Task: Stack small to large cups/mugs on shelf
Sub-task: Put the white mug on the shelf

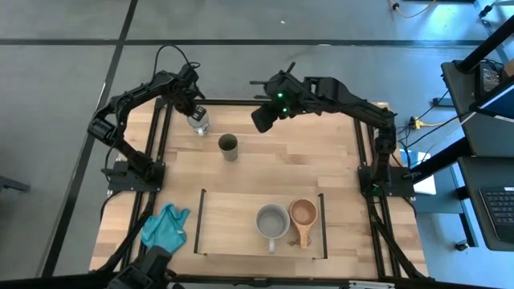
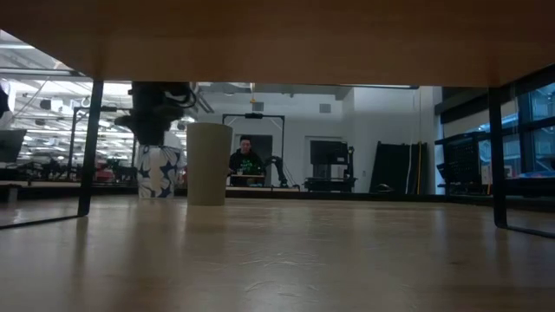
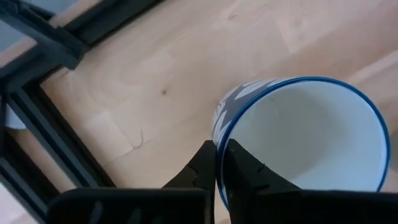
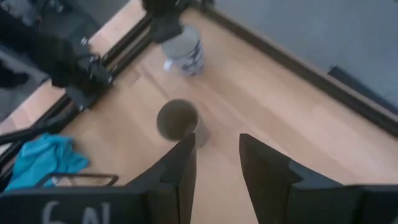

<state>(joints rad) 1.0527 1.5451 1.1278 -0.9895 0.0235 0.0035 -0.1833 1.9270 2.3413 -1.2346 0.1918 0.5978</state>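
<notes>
Taking the shelf as the landmark, the teal cloth lies just off its left rail, near the table's front corner. Well behind the shelf's left end, near the table's far edge, the left gripper is pinched onto the rim of the white mug, one finger inside the blue-edged lip and one outside, as the left wrist view shows. The mug appears to stand on the table there. Just right of it, and still well behind the shelf, the green cup stands upright and alone. Farther right and higher, the right gripper hangs above the table with its jaws apart and holding nothing, and in its wrist view the green cup sits just ahead of them. On the shelf's right half the grey mug and the wooden cup stand side by side, nearly touching, with the wooden one nearest the right rail. The thin rim pinch is the weak point: on the carry the white mug could swing or slip and clip the green cup. The two arms also work near one another, so their paths could cross. A careless placement might knock the grey mug.
</notes>
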